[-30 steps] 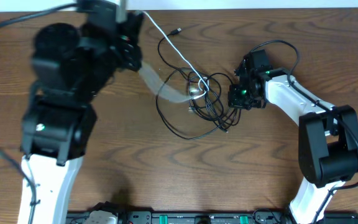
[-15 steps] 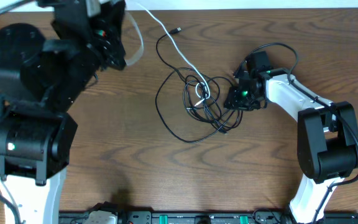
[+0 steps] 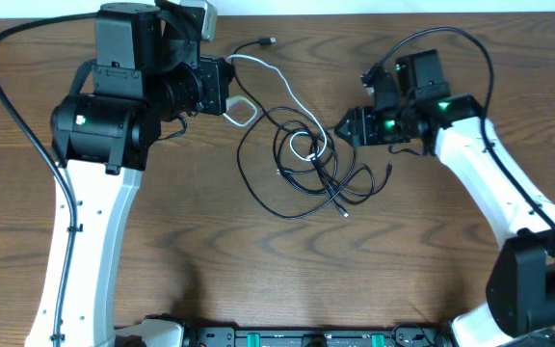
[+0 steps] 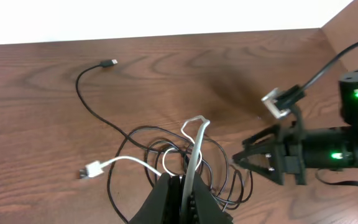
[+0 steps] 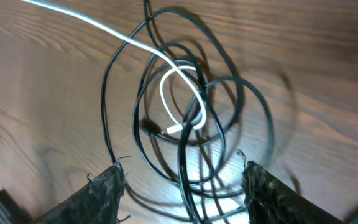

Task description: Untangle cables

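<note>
Several cables (image 5: 178, 128) lie ahead of right fingers (image 5: 104, 194).

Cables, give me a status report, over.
Left pincer shut on white cable. Right pincer open at the tangle, holding nothing. White cable looped through black cables, not yet untangled.

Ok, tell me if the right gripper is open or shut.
Open. On the right gripper, the fingers stand wide apart, with none of the cables clamped between them.

Brown wood table (image 3: 210, 270) w/ blk rail (image 3: 287, 337) at front edge.
</note>
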